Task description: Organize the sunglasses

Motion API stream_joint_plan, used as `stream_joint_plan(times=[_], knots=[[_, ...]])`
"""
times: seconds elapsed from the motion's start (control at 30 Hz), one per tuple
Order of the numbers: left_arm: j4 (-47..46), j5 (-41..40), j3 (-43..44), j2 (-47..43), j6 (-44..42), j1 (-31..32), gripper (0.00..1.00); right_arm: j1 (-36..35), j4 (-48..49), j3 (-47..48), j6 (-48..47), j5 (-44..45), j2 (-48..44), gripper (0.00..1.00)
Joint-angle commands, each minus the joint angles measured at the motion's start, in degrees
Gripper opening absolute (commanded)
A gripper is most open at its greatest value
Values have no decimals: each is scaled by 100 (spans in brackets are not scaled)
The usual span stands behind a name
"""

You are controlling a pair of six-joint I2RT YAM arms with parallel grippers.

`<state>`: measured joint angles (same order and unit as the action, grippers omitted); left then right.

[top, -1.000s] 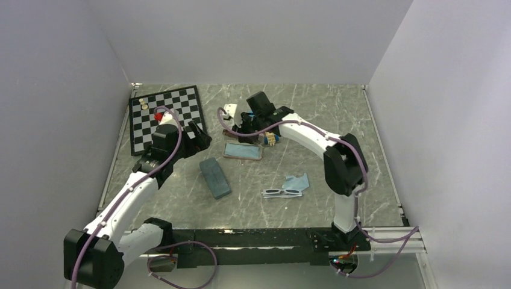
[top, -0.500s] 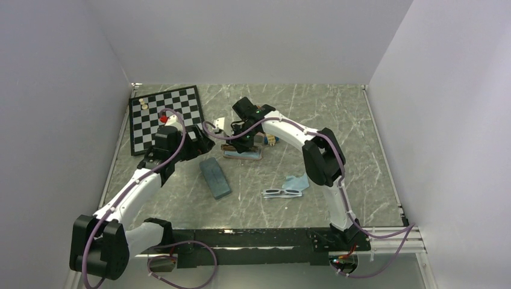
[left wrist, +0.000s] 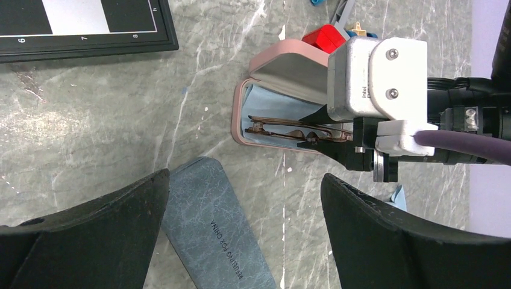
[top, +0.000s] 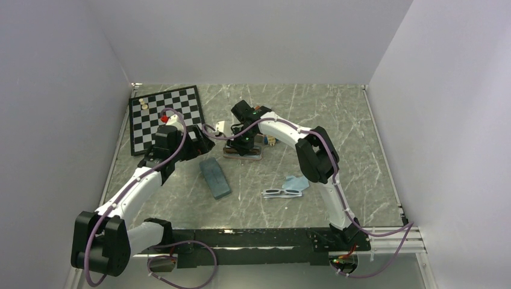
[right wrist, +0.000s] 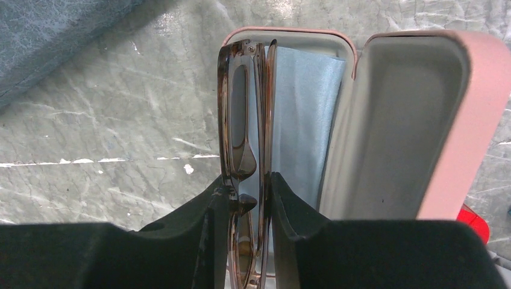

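Observation:
The reddish-brown sunglasses [right wrist: 241, 108] are folded and stand on edge in the open pink case [right wrist: 391, 120], on a light blue cloth [right wrist: 301, 108]. My right gripper [right wrist: 248, 186] is shut on them at the bridge; it shows from above over the case [top: 244, 146]. The pale white-grey sunglasses [top: 281, 192] lie folded on the table near the front, beside a second blue cloth [top: 297, 182]. My left gripper [left wrist: 244, 180] is open and empty, above the table just left of the pink case [left wrist: 289, 63] and beyond the slate-blue case [left wrist: 211, 229].
The shut slate-blue case [top: 215, 177] lies at an angle left of centre. A chessboard [top: 166, 117] with a few pieces sits at the back left. Small coloured toys [top: 269, 139] lie just behind the pink case. Grey walls close in the table.
My right gripper has come down over the pink case. My left gripper has shifted slightly and stays open.

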<state>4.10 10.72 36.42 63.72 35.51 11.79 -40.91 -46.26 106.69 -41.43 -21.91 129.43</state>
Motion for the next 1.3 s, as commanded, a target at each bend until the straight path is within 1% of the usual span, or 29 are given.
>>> stream_joint_plan(times=[0.0,0.1,0.23,0.33,0.5,0.57,0.6,0.73,1.03,1.27], knots=[[-180,113,81,32,-124,-45,99,32,11,168,-61,40,-36,16],[-181,145,97,50,-137,-54,99,52,-11,191,-85,20,13,19],[-155,166,136,74,-153,-63,99,72,-47,178,-93,-9,55,26],[-168,195,145,99,-145,-72,99,83,16,131,-63,17,46,34],[-187,291,187,151,-144,-87,99,75,208,21,-23,87,-39,40],[-182,318,190,167,-145,-92,99,78,242,6,-31,61,-68,48],[-188,326,190,172,-141,-91,99,78,267,-26,-39,56,-96,50],[-201,341,181,172,-144,-89,99,78,323,-101,-66,-9,-180,52],[-224,441,181,175,-136,-98,99,74,428,-170,-32,0,-344,52],[-243,501,190,219,-141,-98,99,79,601,-342,-23,65,-642,54]])
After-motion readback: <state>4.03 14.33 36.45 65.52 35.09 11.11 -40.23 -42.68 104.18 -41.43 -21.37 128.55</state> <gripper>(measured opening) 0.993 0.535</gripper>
